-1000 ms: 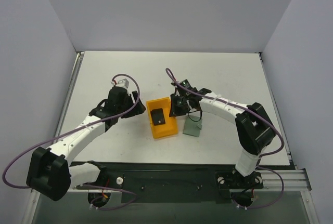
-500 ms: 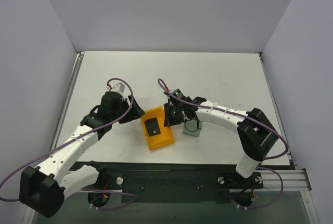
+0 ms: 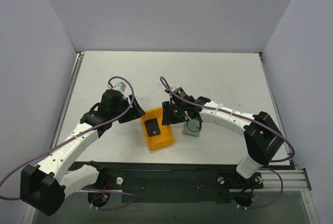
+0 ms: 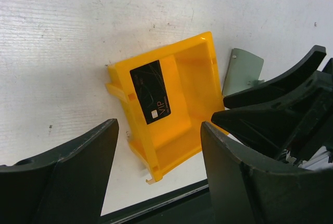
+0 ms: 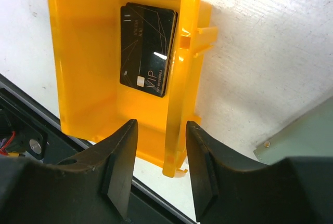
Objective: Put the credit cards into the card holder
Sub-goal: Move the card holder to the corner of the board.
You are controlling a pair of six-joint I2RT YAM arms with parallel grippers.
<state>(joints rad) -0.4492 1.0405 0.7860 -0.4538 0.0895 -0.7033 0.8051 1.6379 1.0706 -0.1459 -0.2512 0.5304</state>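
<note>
Right hand [image 5: 161, 125], jaws narrowly parted astride the orange bin's [image 5: 83, 52] side wall, letting go of it; left hand [image 4: 158, 128] wide, empty; credit cards [image 5: 148, 47] stacked inside; card holder [image 3: 192, 129] on worktop [image 3: 218, 73] at bin's 3 o'clock.

The walls of the bin [image 5: 83, 52] ring the cards [image 5: 148, 47], leaving only the top open. The right gripper [image 5: 161, 130] sits astride the wall nearest the wallet [image 5: 307, 135], crowding that side.
</note>
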